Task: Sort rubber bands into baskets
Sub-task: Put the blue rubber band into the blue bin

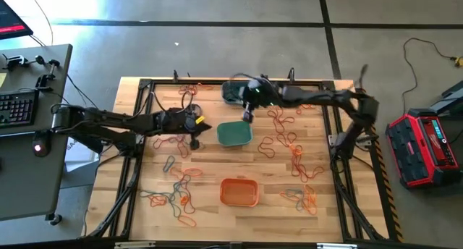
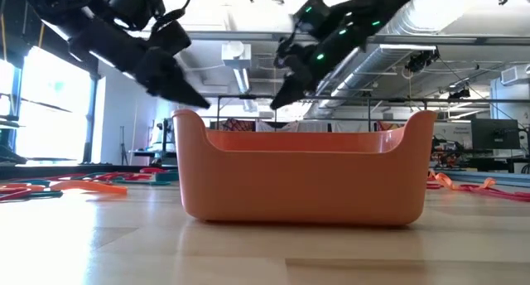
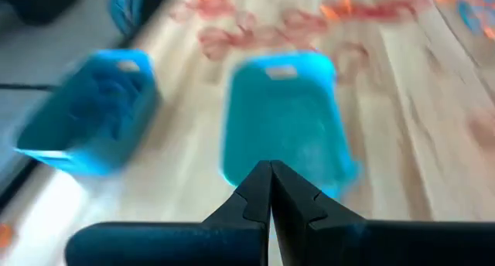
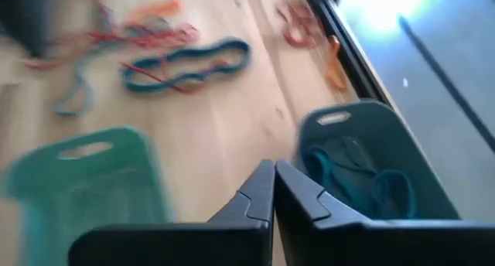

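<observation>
- Wooden table [image 1: 217,169] carries three baskets strung along a line from 12 to 6 o'clock in the high view: the grey-blue basket [image 1: 233,93] near the 12 o'clock edge, the teal-green basket [image 1: 234,134] at the centre, the orange basket [image 1: 239,192] toward 6 o'clock.
- Each basket's long axis runs from 9 to 3 o'clock.
- Rubber bands [image 1: 293,144] lie scattered flat, thickest from 1 to 4 o'clock of the teal-green basket; another cluster [image 1: 173,195] sits at its 7 o'clock.
- Several blue-teal loops [image 4: 363,181] lie inside the grey-blue basket.
- Right gripper [image 1: 248,116] hangs between the grey-blue and teal-green baskets, pointing toward 9 o'clock; its fingers [image 4: 298,200] are pressed together, with nothing visible between them.
- Left gripper [image 1: 194,141] hovers at 9 o'clock of the teal-green basket, just beside it; its fingers [image 3: 298,200] are likewise pressed together on nothing.
</observation>
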Action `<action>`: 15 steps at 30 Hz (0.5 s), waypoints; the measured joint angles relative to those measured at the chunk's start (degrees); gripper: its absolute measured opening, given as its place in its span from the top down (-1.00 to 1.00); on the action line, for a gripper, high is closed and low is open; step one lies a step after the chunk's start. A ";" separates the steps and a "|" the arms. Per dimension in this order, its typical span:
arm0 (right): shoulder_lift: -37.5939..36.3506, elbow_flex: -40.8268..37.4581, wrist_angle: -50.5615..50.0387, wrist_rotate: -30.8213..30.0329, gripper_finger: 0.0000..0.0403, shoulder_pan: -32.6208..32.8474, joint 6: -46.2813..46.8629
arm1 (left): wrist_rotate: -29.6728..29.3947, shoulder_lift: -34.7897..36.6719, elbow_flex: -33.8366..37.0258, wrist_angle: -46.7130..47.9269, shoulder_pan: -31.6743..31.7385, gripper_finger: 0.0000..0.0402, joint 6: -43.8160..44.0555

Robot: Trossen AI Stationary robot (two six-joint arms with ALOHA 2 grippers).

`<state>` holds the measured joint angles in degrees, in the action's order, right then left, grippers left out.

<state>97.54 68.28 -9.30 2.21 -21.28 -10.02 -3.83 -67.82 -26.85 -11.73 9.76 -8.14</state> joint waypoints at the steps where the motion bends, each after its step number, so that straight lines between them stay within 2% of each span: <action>1: -2.02 -2.45 1.34 -0.94 1.00 0.82 0.17 | 0.78 0.36 0.00 1.80 -0.38 1.00 -0.02; 5: -9.05 -9.70 4.93 -5.01 1.00 3.97 1.07 | 1.75 0.70 0.00 7.92 -3.04 1.00 -0.02; 10: -14.76 -15.17 6.64 -8.00 1.00 7.30 2.56 | 1.70 0.71 -0.11 12.63 -8.36 0.91 2.10; 15: -17.09 -18.21 7.52 -8.50 1.00 9.33 3.26 | -2.20 0.71 -4.68 26.48 -13.70 0.75 17.38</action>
<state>80.45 50.07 -1.77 -6.28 -11.95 -6.76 -6.03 -67.10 -31.54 14.75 -3.93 9.24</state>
